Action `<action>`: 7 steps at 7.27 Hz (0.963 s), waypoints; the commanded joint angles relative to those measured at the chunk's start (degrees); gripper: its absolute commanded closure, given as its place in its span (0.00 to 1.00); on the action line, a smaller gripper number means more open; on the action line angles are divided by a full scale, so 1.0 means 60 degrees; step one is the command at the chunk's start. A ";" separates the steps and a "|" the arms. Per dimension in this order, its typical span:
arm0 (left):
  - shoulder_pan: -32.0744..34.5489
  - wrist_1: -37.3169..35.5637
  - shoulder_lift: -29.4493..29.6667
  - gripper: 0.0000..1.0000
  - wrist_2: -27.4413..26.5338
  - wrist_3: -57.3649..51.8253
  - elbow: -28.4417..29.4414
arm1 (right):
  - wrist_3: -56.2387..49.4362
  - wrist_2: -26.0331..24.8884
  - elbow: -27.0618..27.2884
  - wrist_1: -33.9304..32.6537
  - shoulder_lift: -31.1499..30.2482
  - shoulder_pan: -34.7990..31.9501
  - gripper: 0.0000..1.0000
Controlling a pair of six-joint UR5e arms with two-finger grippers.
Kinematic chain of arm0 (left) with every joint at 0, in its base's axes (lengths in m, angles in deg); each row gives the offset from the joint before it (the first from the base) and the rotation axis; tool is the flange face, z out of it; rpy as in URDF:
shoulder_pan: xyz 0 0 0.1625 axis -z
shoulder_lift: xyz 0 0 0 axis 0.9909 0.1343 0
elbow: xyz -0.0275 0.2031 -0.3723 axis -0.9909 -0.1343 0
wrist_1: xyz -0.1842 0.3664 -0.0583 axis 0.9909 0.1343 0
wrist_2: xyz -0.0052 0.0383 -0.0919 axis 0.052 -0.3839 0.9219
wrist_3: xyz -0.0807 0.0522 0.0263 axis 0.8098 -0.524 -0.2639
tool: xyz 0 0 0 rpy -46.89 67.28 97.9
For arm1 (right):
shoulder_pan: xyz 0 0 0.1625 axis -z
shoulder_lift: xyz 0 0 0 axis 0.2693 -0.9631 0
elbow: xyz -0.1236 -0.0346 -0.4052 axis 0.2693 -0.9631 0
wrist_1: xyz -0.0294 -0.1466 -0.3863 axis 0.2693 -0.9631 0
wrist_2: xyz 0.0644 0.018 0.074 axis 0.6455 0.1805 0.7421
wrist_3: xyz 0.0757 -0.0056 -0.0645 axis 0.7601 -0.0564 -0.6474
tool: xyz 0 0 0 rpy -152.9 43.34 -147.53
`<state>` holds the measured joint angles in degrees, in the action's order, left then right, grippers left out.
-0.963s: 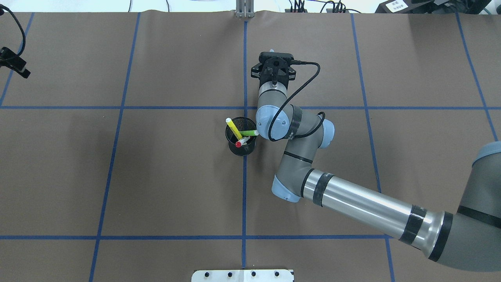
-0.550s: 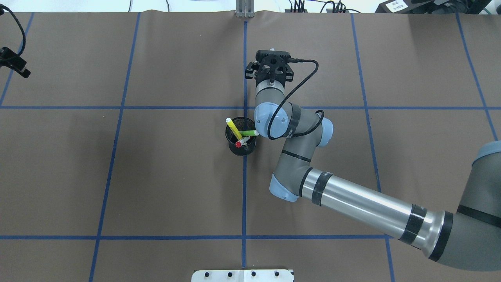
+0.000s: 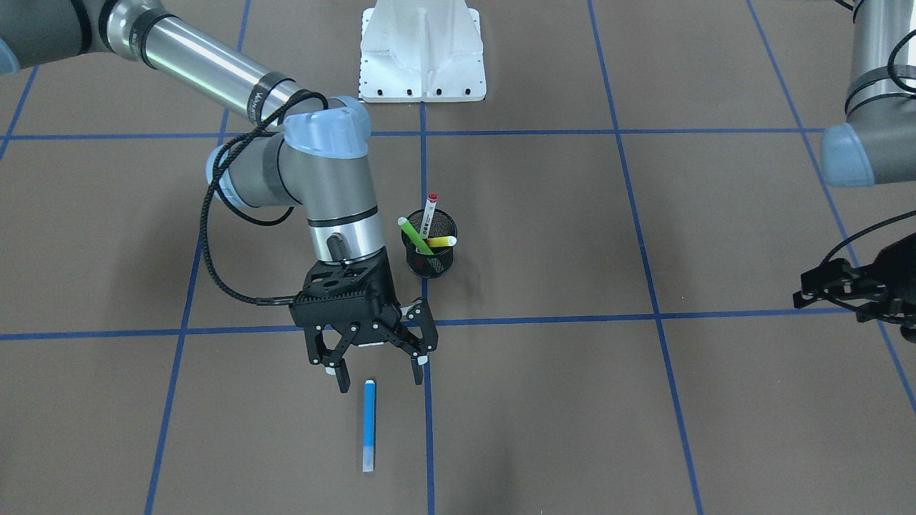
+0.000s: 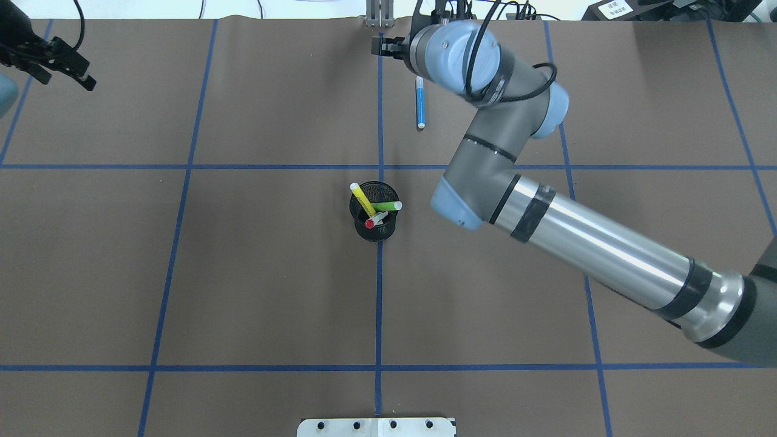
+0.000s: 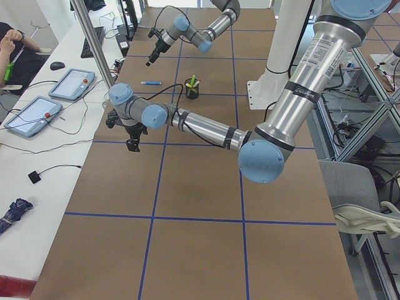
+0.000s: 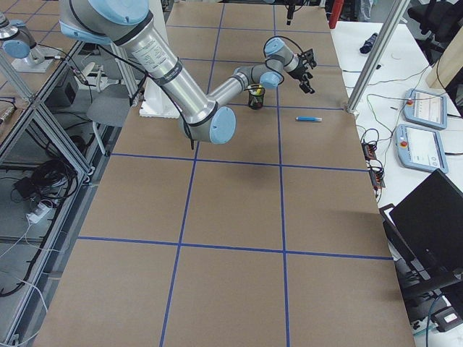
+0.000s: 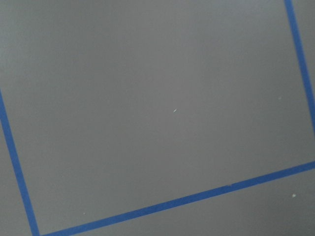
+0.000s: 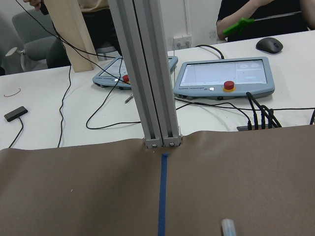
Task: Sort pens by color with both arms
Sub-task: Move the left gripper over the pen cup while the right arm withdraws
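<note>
The sort has only begun, by my judgement, on the brown surface (image 4: 243, 273): one pen of four is out and three wait. The right arm (image 4: 595, 249) reaches to the far row of taped squares. The right pincer (image 3: 381, 379) hangs raised over the near end of the blue pen (image 3: 369, 425), its jaws spread wide and holding nothing. The left arm (image 3: 873, 86) stands off at its own end, with the left pincer (image 4: 79, 70) over bare paper, well apart from everything. That one is open. The black mesh cup (image 3: 429, 263) sits on the centre line and holds the green pen (image 3: 415, 236), the yellow pen (image 3: 442, 242) and the white pen (image 3: 429, 214) with red caps, all leaning. The blue pen lies flat and alone beyond the cup, just to the robot's right of the centre line. Three pens are left to draw out and lay down by color, and the left arm's share is not yet started. Against the overhead view a moment earlier, the right arm has lifted and stretched toward the far edge. Its wrist then bent low over this spot and hid the pen, which is now uncovered. The left pincer has come a little inward, while the cup and its three pens have not shifted.
</note>
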<state>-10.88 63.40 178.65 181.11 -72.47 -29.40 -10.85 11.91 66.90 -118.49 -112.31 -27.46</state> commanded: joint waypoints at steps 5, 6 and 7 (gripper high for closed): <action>-0.3136 -0.0406 0.2301 0.01 0.0146 0.4741 -0.1272 | -0.1359 0.6282 0.0632 -0.4552 -0.0032 -0.2910 0.00; -0.3546 -0.1584 0.3117 0.01 0.0074 0.4728 -0.1156 | -0.1756 0.6969 0.0632 -0.5168 -0.0148 -0.3086 0.00; -0.3942 -0.2597 0.3836 0.01 0.0044 0.4728 -0.1038 | -0.1804 0.7411 0.0646 -0.5392 -0.0280 -0.3132 0.00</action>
<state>-31.35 55.09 196.25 181.65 -44.46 -36.37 -20.10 52.28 70.71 -147.70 -113.14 -45.43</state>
